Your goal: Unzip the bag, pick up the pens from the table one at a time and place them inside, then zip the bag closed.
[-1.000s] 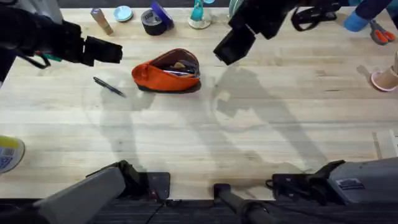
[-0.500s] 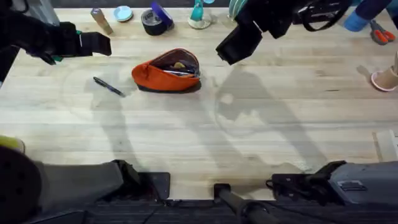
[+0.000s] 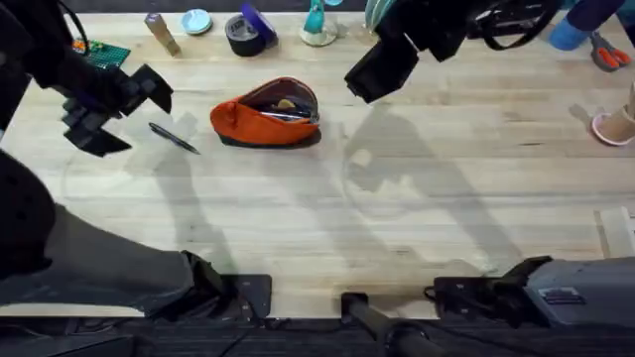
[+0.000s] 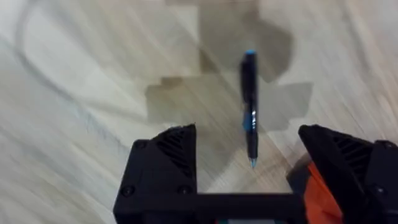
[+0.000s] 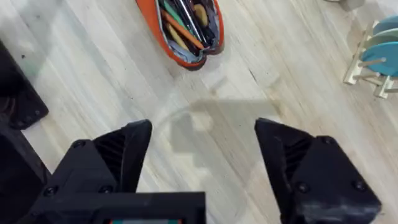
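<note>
The orange bag (image 3: pixel 260 121) lies unzipped on the table (image 3: pixel 327 218), with pens and other items showing inside its mouth (image 5: pixel 186 25). One dark pen (image 3: pixel 174 137) with a blue tip lies on the wood left of the bag. My left gripper (image 3: pixel 127 112) hovers open just left of that pen. In the left wrist view the pen (image 4: pixel 249 106) lies lengthwise between the open fingers (image 4: pixel 166 158), and an orange corner of the bag (image 4: pixel 305 180) shows beside it. My right gripper (image 3: pixel 372 74) hangs open and empty to the right of the bag, above bare wood (image 5: pixel 202 134).
Along the far edge stand a tape roll (image 3: pixel 243 35), a small round lid (image 3: pixel 196 20), a wooden stick (image 3: pixel 162 33) and a teal stand (image 3: pixel 317 25). Red-handled scissors (image 3: pixel 607 55) and a pink cup (image 3: pixel 615 124) sit at the far right. A wooden rack (image 5: pixel 373 56) shows in the right wrist view.
My left gripper has swung down and towards the near side, turning to face the pen on the table. The right gripper, the bag and the pen have stayed put.
</note>
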{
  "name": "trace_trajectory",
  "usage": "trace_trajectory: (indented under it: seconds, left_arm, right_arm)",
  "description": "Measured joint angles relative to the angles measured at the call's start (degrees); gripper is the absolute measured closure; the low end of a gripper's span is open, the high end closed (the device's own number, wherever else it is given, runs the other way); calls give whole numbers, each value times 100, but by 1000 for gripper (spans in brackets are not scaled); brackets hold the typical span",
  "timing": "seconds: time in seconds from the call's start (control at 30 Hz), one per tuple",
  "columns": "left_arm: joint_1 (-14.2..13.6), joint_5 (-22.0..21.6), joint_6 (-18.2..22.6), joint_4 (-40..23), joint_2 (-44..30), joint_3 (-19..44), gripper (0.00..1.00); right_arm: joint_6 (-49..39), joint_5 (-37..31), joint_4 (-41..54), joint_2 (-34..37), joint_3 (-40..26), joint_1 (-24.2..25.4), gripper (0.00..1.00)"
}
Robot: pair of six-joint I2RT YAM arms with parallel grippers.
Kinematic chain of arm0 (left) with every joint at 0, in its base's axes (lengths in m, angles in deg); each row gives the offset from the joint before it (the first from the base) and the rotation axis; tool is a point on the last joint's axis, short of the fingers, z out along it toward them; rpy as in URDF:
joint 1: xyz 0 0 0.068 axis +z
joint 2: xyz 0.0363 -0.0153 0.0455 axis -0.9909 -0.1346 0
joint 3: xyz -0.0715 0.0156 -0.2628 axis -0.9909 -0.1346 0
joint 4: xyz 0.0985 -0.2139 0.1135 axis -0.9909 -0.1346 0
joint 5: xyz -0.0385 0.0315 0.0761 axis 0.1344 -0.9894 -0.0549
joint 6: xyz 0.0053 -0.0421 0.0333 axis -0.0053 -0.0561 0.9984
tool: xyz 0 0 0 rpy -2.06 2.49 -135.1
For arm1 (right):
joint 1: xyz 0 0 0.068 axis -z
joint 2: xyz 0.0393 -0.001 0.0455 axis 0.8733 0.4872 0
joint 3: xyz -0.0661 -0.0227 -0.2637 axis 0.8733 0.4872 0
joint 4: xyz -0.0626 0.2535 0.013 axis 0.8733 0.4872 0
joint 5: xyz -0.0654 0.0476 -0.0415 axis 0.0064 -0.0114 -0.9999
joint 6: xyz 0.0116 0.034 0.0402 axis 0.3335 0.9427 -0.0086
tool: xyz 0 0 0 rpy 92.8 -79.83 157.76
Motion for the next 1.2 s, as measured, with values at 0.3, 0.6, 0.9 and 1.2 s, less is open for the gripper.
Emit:
trace_trajectory:
  seconds: [0.3, 0.6, 0.9, 1.2]
  left_arm:
    - [-291, -221, -1366, -89, -287, 0, 7]
    - [-472, -322, -1881, -39, -878, 2, 7]
    - [-472, -289, -1439, 54, -1090, 128, 8]
    - [-486, -205, -1210, 122, -1172, 218, 334]
  right_arm:
    - [0, 0, 0, 0, 0, 0, 5]
    - [0, 0, 0, 0, 0, 0, 5]
    - [0, 0, 1, 0, 0, 0, 6]
    - [0, 0, 2, 0, 0, 0, 5]
